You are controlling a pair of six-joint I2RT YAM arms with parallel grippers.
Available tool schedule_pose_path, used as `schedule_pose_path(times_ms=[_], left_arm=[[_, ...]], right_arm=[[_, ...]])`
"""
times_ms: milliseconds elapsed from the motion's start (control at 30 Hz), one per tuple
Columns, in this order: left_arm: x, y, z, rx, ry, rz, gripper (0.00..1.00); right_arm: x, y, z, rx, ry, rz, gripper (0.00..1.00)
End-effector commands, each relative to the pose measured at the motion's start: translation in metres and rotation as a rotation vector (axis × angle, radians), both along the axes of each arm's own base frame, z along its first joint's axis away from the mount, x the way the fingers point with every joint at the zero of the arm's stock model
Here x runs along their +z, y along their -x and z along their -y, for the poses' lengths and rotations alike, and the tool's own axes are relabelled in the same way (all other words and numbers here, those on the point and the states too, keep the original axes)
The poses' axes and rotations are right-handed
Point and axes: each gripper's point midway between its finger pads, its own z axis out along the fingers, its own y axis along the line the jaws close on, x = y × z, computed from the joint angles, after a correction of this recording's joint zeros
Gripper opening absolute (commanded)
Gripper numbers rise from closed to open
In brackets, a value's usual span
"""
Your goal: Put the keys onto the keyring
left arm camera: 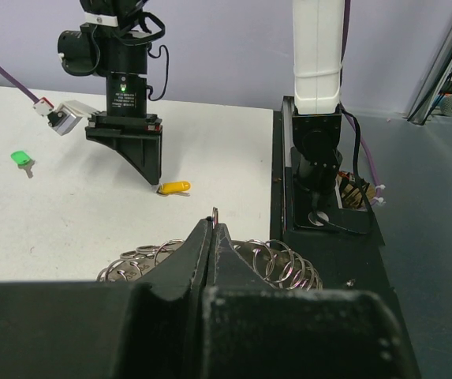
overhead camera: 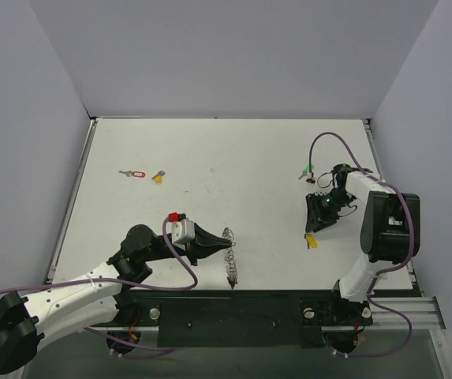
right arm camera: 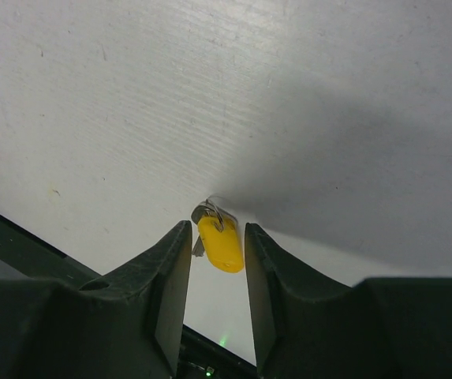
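Now, right jaws: standing open, straddling the yellow key, which is lying flat on the worktop toward 4 o'clock in the top view; neither side is touching it yet.
Left jaws: pressing closed on a thin link of the keyring, which is hanging in a loose coil above the worktop near 6 o'clock.
Other keys: the green key is lying at about 2 o'clock, the red-tag key and a second yellow key at about 10 o'clock, all well apart from the keyring.
Slip risk: the key is lying flat and thin, so closing jaws are likely to be scraping over it or flicking it toward the near edge at 6 o'clock.
Grip risk: pinching the plastic head off-centre is risking a pivot, leaving the key badly angled for threading.
Ring risk: the left hold is covering only one link, so the floppy loop is liable to be twisting or pulling free under a push.
Clash risk: bringing both arms together is inviting contact between them.
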Motion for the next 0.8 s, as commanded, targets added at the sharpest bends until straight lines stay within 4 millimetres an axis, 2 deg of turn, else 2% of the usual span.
schedule_pose_path(times_ms=[0,767], left_arm=[[0.0263,-0.0020,-0.0015,0.012,0.084,0.055,0.00],[0.0231,-0.0018,0.0006,0.004,0.077,0.040,0.00]], right_arm=[[-0.0016,0.0065,0.0009,-0.024,0.012,-0.053,0.29],[-0.0034,0.0087,-0.0076,-0.006,-0.037,-0.105,0.20]])
